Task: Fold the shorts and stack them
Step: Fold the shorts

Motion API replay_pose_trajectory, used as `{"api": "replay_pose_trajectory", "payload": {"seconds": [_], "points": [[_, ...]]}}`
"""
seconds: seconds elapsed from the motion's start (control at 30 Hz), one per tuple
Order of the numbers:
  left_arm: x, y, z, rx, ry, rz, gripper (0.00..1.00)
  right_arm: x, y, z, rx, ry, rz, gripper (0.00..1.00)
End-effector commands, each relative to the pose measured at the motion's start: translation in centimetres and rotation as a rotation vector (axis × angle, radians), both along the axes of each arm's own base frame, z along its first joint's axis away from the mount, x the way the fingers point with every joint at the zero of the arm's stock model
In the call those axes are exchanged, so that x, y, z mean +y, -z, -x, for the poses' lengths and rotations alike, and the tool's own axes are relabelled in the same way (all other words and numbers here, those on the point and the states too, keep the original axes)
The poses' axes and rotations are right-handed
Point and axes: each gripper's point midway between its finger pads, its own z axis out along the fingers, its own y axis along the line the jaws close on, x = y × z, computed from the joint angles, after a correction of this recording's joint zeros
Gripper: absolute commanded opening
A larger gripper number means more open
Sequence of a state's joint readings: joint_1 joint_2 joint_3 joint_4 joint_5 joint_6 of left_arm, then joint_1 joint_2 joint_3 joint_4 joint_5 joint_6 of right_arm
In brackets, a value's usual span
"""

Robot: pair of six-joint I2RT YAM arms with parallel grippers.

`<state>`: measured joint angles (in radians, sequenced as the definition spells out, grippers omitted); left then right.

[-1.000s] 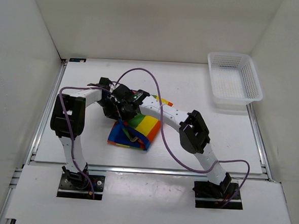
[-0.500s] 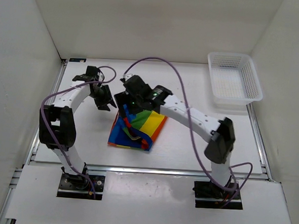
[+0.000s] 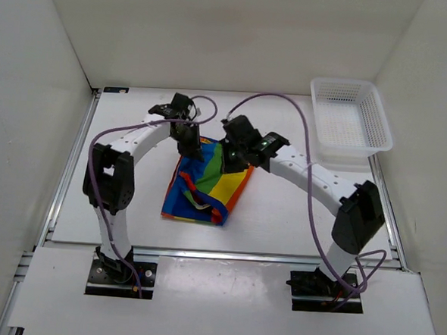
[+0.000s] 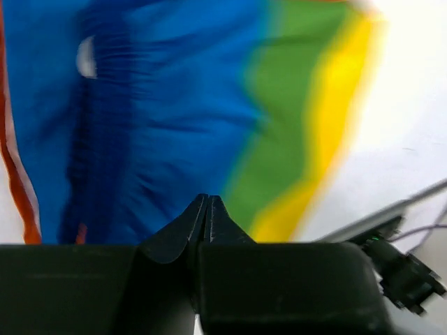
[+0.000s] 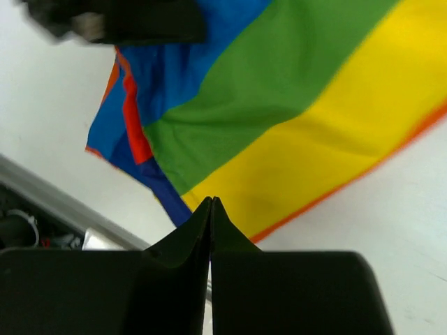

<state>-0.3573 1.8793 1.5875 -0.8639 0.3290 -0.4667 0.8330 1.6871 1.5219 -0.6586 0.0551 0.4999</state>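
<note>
- The shorts (image 3: 207,185) lay bunched near the middle of the worktop (image 3: 266,216), slightly toward its left edge. They were part-folded, with the stripes running askew.
- The left gripper (image 3: 189,141) was in the air over the blue part of the cloth and the right gripper (image 3: 225,161) over its green and yellow middle. The two were close together.
- Both grippers had their fingers pressed together. In the wrist views the tips met right over the fabric, but I couldn't tell whether any hem was caught between them.
- Step in hand, as I read it, was moving the shut grippers above the cloth, with the far edge left lying flat.
- To fold the far edge over well:
  - Confirm each pinch had really taken cloth before lifting. Thin fabric slips out easily.
  - Spread the two grips apart along the edge so the cloth went taut with no sag between them.
  - Lift only enough to clear the lower layer, then carry both sides level and in step.
  - Lay the edge down flush with the near hem, then release.
- Risk was a one-sided grip dragging the whole pile sideways.
- The white basket (image 3: 316,112) stood at the far right corner, well apart from the cloth.
</note>
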Motion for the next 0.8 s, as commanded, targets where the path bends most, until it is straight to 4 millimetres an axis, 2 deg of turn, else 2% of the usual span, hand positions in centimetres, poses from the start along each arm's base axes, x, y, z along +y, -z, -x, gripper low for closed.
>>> {"api": "replay_pose_trajectory", "payload": {"seconds": [0.0,0.03,0.07,0.1,0.13,0.17,0.2,0.23,0.3,0.33,0.43,0.47,0.5,0.57,0.6,0.67,0.7,0.77], "points": [[2.3,5.0,1.9,0.132,-0.009,-0.069,0.14,4.1,2.4,4.0,0.122,-0.157,-0.076,0.00],[3.1,6.4,2.9,0.172,-0.019,-0.082,0.14,4.3,4.1,4.7,0.156,-0.170,-0.050,0.00],[3.3,7.0,3.2,0.178,-0.022,-0.093,0.14,4.8,5.0,5.9,0.177,-0.214,-0.043,0.00],[3.5,7.6,3.8,0.198,-0.022,-0.100,0.14,4.4,6.1,6.1,0.197,-0.212,-0.022,0.00],[4.1,7.8,3.8,0.195,-0.046,-0.103,0.14,4.1,8.4,7.1,0.229,-0.222,0.014,0.00],[4.3,8.2,4.6,0.218,-0.054,-0.108,0.14,3.6,9.7,7.3,0.238,-0.215,0.035,0.00],[4.7,8.5,4.6,0.219,-0.064,-0.107,0.14,3.1,10.9,7.6,0.255,-0.213,0.053,0.00],[4.6,8.5,4.4,0.211,-0.064,-0.104,0.14,2.1,13.4,8.1,0.279,-0.202,0.097,0.00],[4.9,8.9,4.7,0.221,-0.067,-0.117,0.14,1.1,15.4,8.2,0.286,-0.184,0.140,0.00],[4.9,8.9,4.7,0.221,-0.067,-0.117,0.14,0.2,17.1,8.6,0.300,-0.186,0.181,0.00],[5.0,9.0,4.7,0.218,-0.070,-0.125,0.12,-0.4,18.0,8.5,0.295,-0.192,0.222,0.00],[5.0,9.0,4.7,0.218,-0.070,-0.125,0.12,-0.6,17.6,8.4,0.287,-0.188,0.225,0.00],[5.0,8.7,4.6,0.209,-0.070,-0.122,0.12,-0.4,15.6,8.2,0.251,-0.197,0.192,0.00],[4.9,8.4,4.9,0.210,-0.066,-0.110,0.12,-0.2,13.0,7.1,0.181,-0.176,0.170,0.00],[4.8,7.6,4.7,0.198,-0.069,-0.085,0.12,-0.1,10.6,6.5,0.130,-0.165,0.141,0.00],[4.4,6.4,4.7,0.176,-0.060,-0.054,0.12,-0.3,7.4,5.1,0.059,-0.125,0.125,0.00],[4.2,5.0,4.6,0.146,-0.064,-0.030,0.12,-0.5,5.4,4.1,-0.004,-0.095,0.109,0.00],[4.1,3.7,5.0,0.136,-0.068,-0.013,0.12,-0.8,3.2,2.6,-0.046,-0.055,0.077,0.00]]}}
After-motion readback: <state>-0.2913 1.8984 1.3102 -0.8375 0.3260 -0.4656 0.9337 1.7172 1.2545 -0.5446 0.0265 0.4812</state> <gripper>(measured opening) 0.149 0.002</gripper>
